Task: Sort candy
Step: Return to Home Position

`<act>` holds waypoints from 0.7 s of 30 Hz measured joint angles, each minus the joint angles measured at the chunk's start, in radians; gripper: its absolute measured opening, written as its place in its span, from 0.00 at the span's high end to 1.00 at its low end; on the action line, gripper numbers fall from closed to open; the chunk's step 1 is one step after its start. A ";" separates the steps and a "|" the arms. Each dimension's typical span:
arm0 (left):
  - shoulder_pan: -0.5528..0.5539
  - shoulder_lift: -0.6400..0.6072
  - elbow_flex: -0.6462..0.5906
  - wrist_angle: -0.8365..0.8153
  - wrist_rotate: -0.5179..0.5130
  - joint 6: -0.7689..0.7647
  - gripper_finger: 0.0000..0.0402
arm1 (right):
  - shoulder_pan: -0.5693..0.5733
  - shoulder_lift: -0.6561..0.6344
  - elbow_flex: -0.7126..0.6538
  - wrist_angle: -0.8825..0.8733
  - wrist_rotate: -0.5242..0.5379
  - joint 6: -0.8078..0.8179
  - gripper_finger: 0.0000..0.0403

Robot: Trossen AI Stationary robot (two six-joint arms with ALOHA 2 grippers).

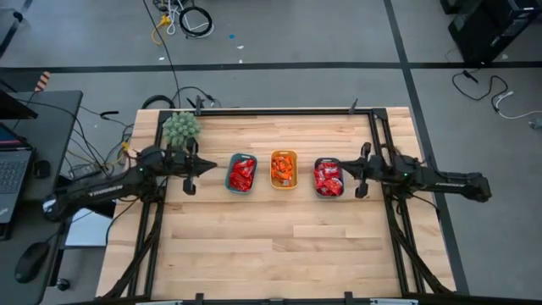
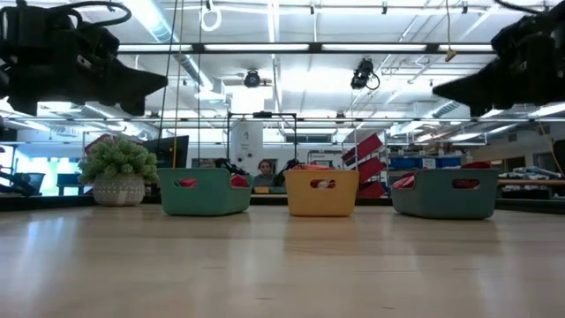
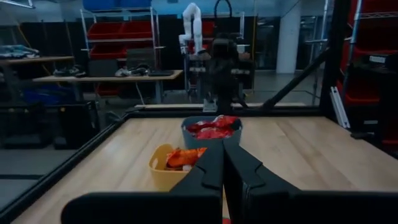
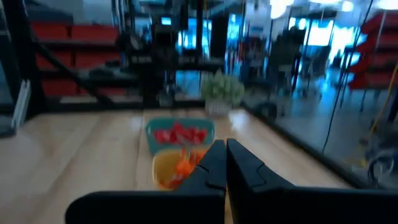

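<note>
A pale wooden table [image 1: 271,246] in a busy workshop holds the candy [image 1: 242,174], sorted into three trays in a row at mid-table. Red fills the left teal tray [image 1: 229,178], orange pieces [image 1: 284,167] the yellow tray [image 1: 273,174], and more red pieces [image 1: 328,178] the right teal tray [image 1: 316,182]. Only the overhead view shows the heaps in full. At table height, just the tray walls and a few wrappers above the rims appear, with a person [image 2: 263,168] in the room behind. That level view alone shows both arms raised well above the table. The left end effector [image 1: 210,165] points at the left teal tray from near the fuzzy green plant [image 1: 180,127]. The right end effector [image 1: 345,169] faces it from the right teal tray's outer edge. The wrist views show each pair of fingers [image 3: 208,171] closed and empty.
</note>
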 joint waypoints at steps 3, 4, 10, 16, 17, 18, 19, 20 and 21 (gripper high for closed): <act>0.025 -0.122 0.000 -0.111 0.000 0.001 1.00 | -0.020 -0.042 0.000 0.004 -0.007 -0.039 1.00; 0.032 -0.163 0.000 -0.146 -0.001 0.001 1.00 | -0.037 -0.038 0.000 0.000 -0.005 -0.044 1.00; 0.062 -0.355 0.000 -0.254 -0.108 -0.011 1.00 | -0.180 0.013 0.000 -0.022 -0.105 0.021 1.00; 0.062 -0.396 -0.001 -0.346 -0.185 -0.009 1.00 | -0.263 0.038 0.000 -0.024 -0.119 0.017 1.00; 0.062 -0.395 -0.001 -0.366 -0.205 0.000 1.00 | -0.270 0.039 0.000 -0.024 -0.119 0.017 1.00; 0.062 -0.395 -0.001 -0.377 -0.214 0.000 1.00 | -0.274 0.040 0.000 -0.024 -0.119 0.013 1.00; 0.062 -0.395 -0.001 -0.375 -0.216 -0.001 1.00 | -0.277 0.037 0.001 -0.025 -0.122 0.008 1.00; 0.062 -0.395 -0.001 -0.365 -0.208 -0.001 1.00 | -0.278 0.033 0.006 -0.038 -0.129 0.005 1.00; 0.062 -0.395 -0.001 -0.351 -0.191 0.001 1.00 | -0.278 0.027 0.019 -0.067 -0.142 0.007 1.00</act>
